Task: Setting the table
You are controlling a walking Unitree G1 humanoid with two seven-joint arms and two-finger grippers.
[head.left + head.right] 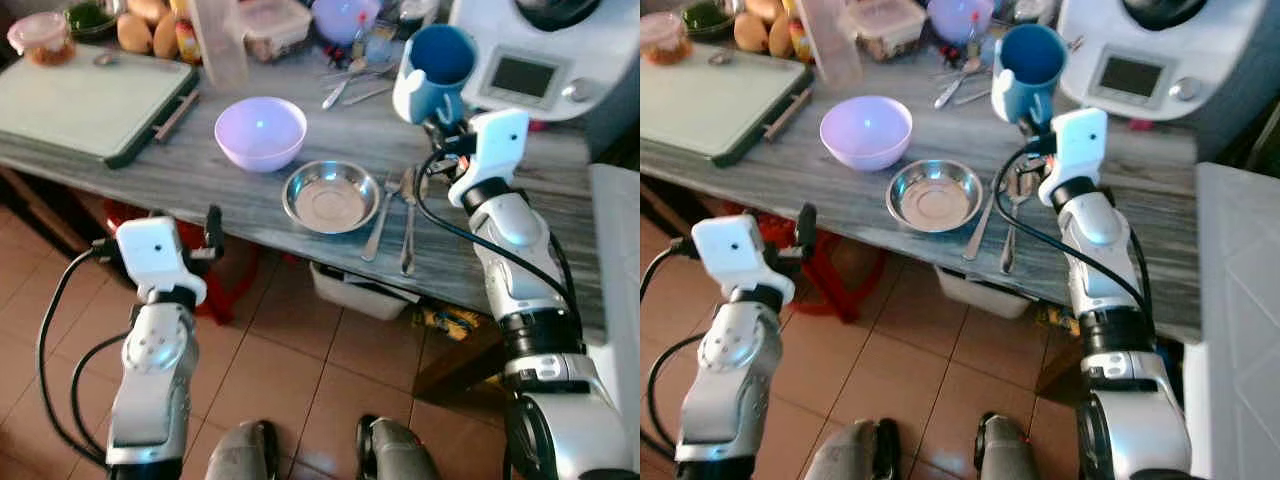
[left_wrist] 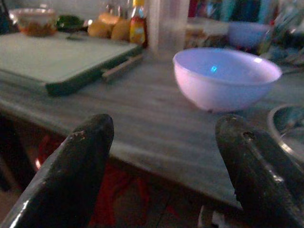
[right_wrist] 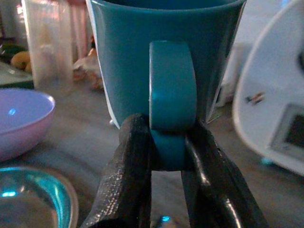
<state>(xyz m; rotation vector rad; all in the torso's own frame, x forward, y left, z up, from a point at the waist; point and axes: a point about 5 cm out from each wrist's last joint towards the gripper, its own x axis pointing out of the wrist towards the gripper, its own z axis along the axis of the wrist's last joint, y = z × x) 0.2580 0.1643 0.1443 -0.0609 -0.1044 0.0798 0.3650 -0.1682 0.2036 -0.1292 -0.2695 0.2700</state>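
Note:
My right gripper point(image 3: 166, 156) is shut on the handle of a blue mug point(image 1: 437, 70), which it holds upright above the back of the grey table point(image 1: 220, 185). In front of the mug lie a fork point(image 1: 380, 220) and a spoon point(image 1: 408, 225) side by side. Left of them sit a small steel bowl point(image 1: 330, 196) and a lilac bowl point(image 1: 260, 132). My left gripper point(image 2: 161, 156) is open, low in front of the table's front edge, facing the lilac bowl point(image 2: 225, 76).
A green cutting board point(image 1: 85, 100) lies at the table's left. Food containers, potatoes and loose cutlery point(image 1: 350, 85) crowd the back. A white kitchen machine point(image 1: 545, 55) stands at the back right. A red stool point(image 1: 225, 280) and a box sit under the table.

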